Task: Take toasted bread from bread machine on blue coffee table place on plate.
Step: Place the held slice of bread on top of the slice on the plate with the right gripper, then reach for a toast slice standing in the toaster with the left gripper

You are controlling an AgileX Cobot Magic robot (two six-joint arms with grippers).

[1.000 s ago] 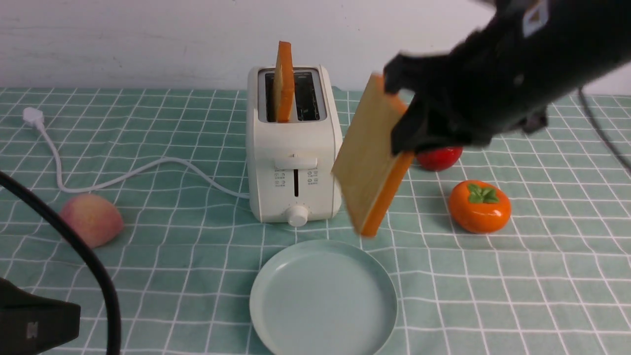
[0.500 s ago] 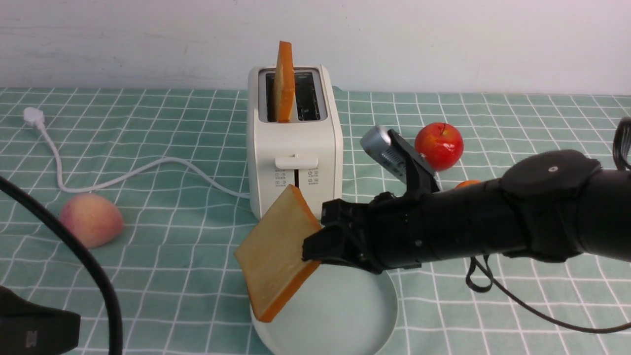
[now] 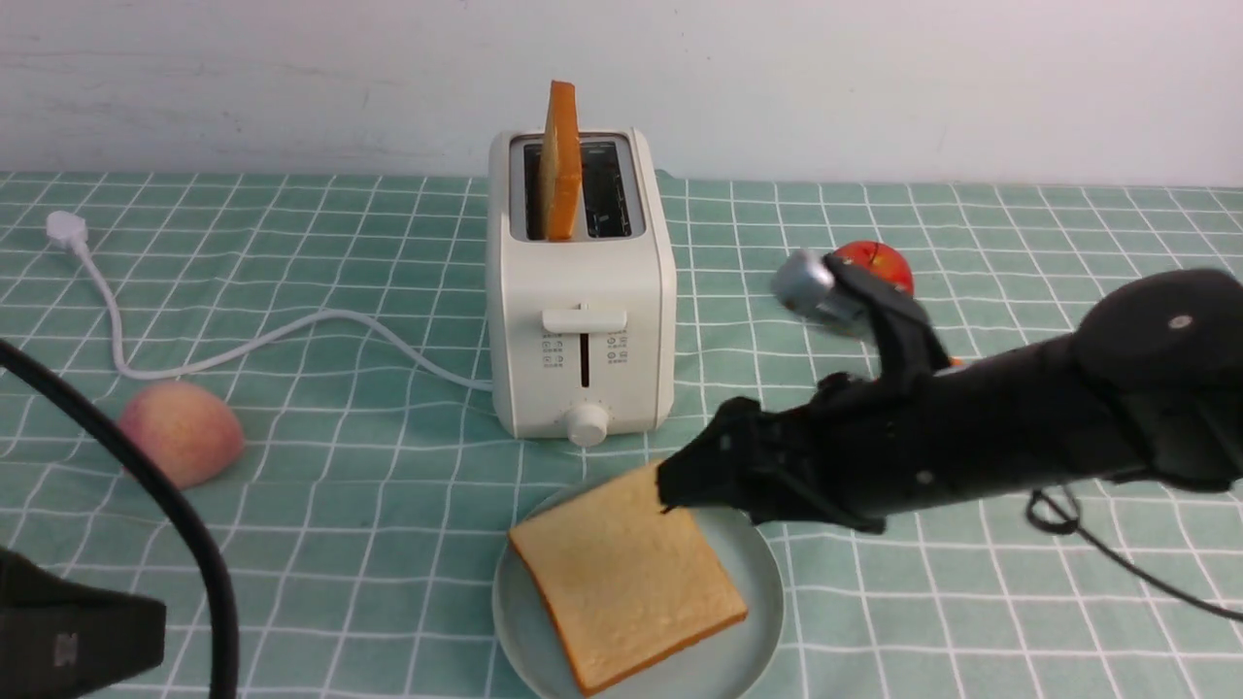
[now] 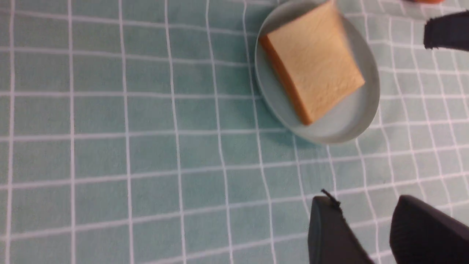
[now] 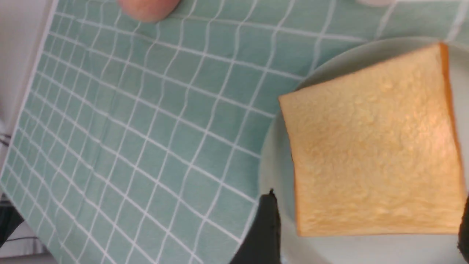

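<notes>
One slice of toasted bread (image 3: 626, 573) lies flat on the pale plate (image 3: 759, 568), which sits on the blue coffee table (image 3: 388, 544) in front of the bread machine (image 3: 580, 291). A second slice (image 3: 560, 160) stands upright in the bread machine's left slot. My right gripper (image 3: 680, 481) hovers low over the plate's far right rim, open. In the right wrist view its fingers (image 5: 269, 223) straddle the slice (image 5: 370, 143) without touching it. My left gripper (image 4: 362, 198) is open with nothing in it, over bare cloth beside the plate (image 4: 344, 128).
A peach (image 3: 180, 432) lies at the left. The toaster's white cord (image 3: 291, 335) runs to a plug (image 3: 66, 230). A red apple (image 3: 879, 267) sits behind my right arm. A white wall closes the back.
My right arm swung the slice down from beside the toaster onto the plate, and its jaws opened. The slice now lies flat, let go. The left arm has barely moved.
</notes>
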